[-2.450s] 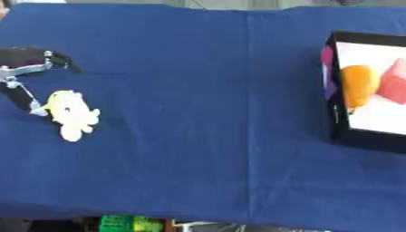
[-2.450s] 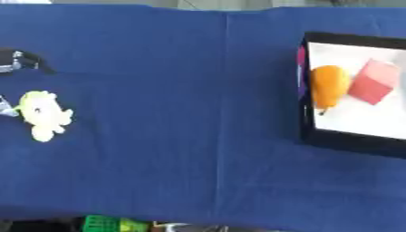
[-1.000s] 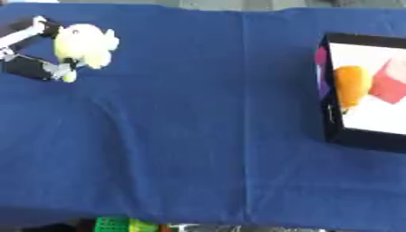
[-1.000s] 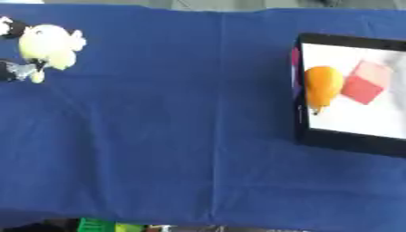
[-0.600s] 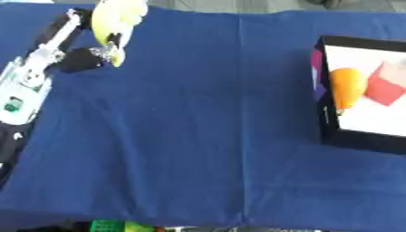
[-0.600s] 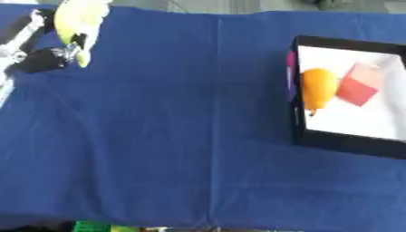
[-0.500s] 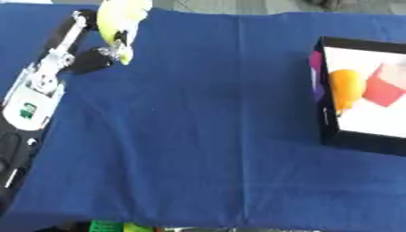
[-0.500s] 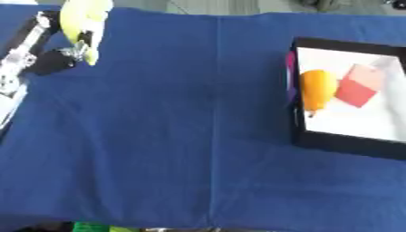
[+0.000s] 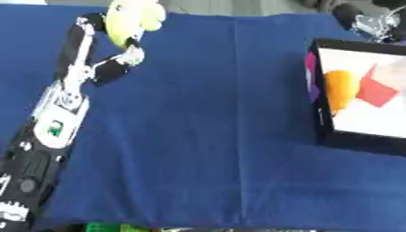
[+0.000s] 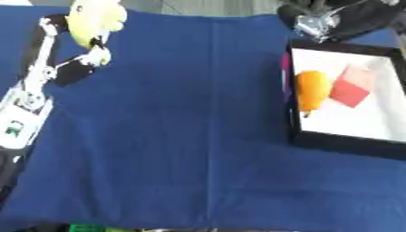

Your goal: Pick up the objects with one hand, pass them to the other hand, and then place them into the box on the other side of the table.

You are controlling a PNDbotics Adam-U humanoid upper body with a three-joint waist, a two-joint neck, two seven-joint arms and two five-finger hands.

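Left eye view: a blue cloth-covered table (image 9: 214, 136) is shown from above.
Left hand (image 9: 111, 59): extended toward the far left of the table, with fingers closed around the yellow plush toy (image 9: 133, 19).
Yellow plush toy: held raised near the far edge of the table.
Right hand (image 10: 317, 20): seen at the far right, above the far edge of the box (image 10: 349, 140); the state of its fingers cannot be determined.
Box: black-walled with a white floor, set at the right side of the table.
Box contents: an orange object (image 10: 311, 93) and a red object (image 10: 350, 90) are contained, side by side.
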